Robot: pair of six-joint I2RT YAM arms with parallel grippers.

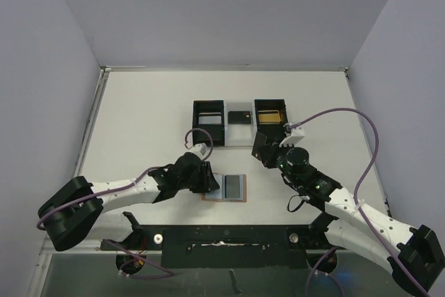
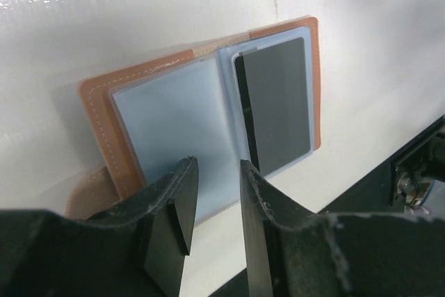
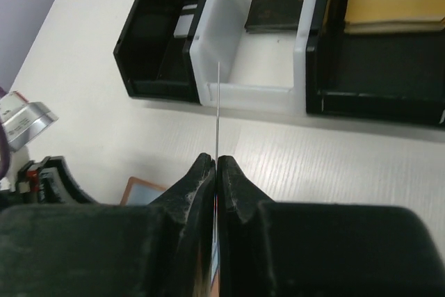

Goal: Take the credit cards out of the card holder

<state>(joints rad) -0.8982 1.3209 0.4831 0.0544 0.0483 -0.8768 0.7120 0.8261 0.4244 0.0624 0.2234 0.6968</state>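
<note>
Nearest the arm bases, the open wallet (image 1: 226,187) lies flat on the surface, with 1 dark card (image 2: 278,102) in a clear pocket. The left jaws stand over its edge, parted by a narrow gap and holding nothing. Just beyond, the right jaws are closed on 1 thin card (image 3: 218,102), seen edge-on, colour unclear. Farthest, the 3-compartment tray (image 3: 247,95) holds a silver card (image 1: 208,118), a black card (image 1: 240,116) and a gold card (image 1: 270,115), 1 per compartment.

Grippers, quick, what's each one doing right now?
Left gripper: open, empty, over the card holder.
Right gripper: shut on a thin card.
</note>
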